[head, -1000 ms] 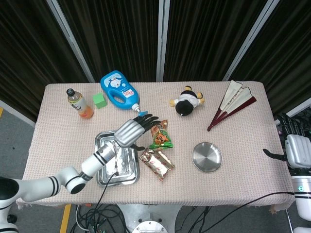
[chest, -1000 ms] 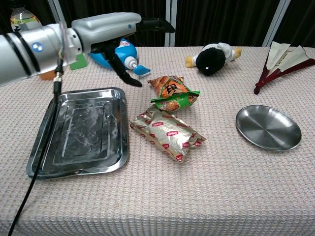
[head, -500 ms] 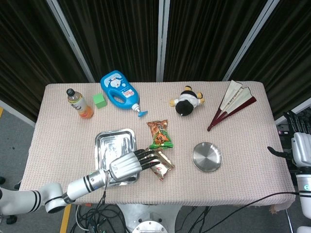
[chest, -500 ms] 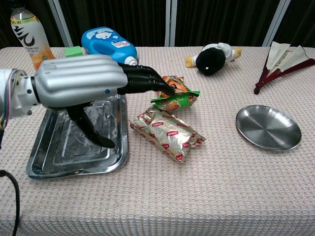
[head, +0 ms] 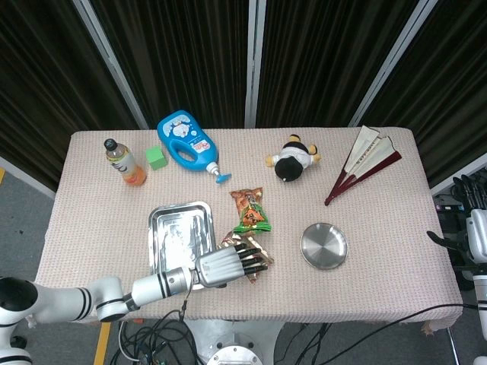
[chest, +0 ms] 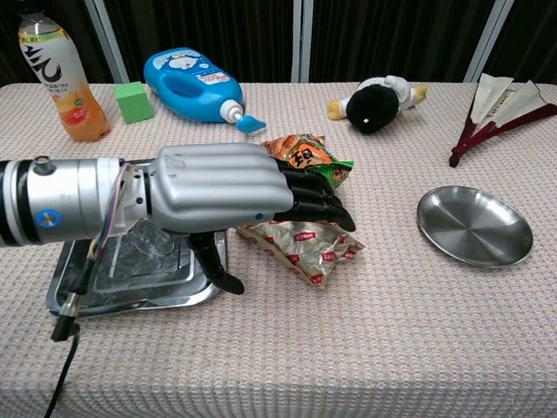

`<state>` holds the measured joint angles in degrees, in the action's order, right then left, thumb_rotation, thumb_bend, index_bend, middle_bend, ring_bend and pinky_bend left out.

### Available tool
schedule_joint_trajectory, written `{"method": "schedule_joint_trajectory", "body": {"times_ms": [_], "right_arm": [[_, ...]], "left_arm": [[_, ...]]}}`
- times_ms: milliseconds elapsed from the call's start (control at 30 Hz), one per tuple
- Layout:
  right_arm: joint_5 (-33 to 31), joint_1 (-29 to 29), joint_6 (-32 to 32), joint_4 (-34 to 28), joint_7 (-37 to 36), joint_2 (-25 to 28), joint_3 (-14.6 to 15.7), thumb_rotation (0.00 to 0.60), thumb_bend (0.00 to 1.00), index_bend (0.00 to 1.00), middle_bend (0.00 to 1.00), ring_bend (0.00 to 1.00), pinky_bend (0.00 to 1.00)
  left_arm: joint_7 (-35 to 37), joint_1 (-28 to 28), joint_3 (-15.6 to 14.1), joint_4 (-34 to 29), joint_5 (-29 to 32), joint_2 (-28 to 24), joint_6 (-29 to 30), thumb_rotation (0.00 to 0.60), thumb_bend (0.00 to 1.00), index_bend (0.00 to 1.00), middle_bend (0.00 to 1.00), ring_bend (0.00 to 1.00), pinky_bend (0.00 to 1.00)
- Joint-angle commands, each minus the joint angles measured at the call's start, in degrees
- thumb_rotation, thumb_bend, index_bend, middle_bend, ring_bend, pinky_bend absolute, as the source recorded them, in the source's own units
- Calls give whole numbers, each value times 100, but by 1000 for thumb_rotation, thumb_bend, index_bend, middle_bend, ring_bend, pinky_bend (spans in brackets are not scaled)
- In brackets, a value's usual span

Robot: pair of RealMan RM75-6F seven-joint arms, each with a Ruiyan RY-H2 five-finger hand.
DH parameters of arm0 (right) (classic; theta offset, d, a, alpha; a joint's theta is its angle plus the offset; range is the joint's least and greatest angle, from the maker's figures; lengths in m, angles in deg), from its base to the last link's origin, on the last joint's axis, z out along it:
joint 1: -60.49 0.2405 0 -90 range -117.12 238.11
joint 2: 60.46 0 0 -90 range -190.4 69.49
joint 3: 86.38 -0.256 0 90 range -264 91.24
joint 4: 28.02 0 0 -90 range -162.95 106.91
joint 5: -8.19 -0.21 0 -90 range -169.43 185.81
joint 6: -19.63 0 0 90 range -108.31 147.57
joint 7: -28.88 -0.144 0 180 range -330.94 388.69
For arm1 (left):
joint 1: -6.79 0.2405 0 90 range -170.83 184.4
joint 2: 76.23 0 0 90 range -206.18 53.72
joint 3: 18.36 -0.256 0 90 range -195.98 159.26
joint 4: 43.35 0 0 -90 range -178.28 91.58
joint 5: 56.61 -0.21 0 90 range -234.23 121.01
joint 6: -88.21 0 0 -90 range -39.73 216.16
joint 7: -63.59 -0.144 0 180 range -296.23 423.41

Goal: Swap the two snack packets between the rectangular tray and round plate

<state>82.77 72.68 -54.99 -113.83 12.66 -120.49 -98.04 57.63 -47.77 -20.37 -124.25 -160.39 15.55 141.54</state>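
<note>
— Dark curtains behind, and a table [head: 365, 228] under a beige woven cloth. Where's the left hand [chest: 235, 192]?

— Stretched flat over the silver-and-red snack packet [chest: 305, 246], fingers [chest: 318, 202] out straight and side by side, thumb hanging down by the rectangular tray [chest: 78, 292]. It grips nothing; whether it touches the packet I can't tell.

— And the other packet?

— The orange-and-green snack packet [head: 250, 210] lies on the cloth just behind the silver one. Both sit between the tray and the round plate [head: 324, 245], on neither.

— The right hand [head: 473, 232]?

— Off the table's edge, barely in sight. I can't tell how its fingers lie.

— Anything else?

— A blue detergent bottle [head: 186, 143], a green block [head: 156, 157], a drink bottle [head: 123, 161], a plush toy [head: 293, 160] and a folding fan [head: 365, 160] along the back.
</note>
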Motion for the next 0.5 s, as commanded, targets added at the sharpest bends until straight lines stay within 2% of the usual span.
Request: {"method": "schedule_joint_trajectory", "body": {"times_ms": [33, 200, 500], "right_arm": [[117, -2, -36, 2, -77, -1, 25, 600, 0, 0, 0, 0, 0], [318, -28, -224, -107, -51, 33, 39, 600, 0, 0, 0, 0, 0], [288, -18, -235, -225, 106, 31, 33, 600, 0, 0, 0, 0, 0]], "left_arm": [[-13, -64, 38, 169, 111, 137, -135, 600, 103, 135, 151, 107, 283], [-73, -51, 29, 329, 198, 262, -143, 600, 105, 135, 151, 107, 283], [-102, -143, 158, 492, 386, 444, -229, 600, 106, 135, 151, 107, 283]]}}
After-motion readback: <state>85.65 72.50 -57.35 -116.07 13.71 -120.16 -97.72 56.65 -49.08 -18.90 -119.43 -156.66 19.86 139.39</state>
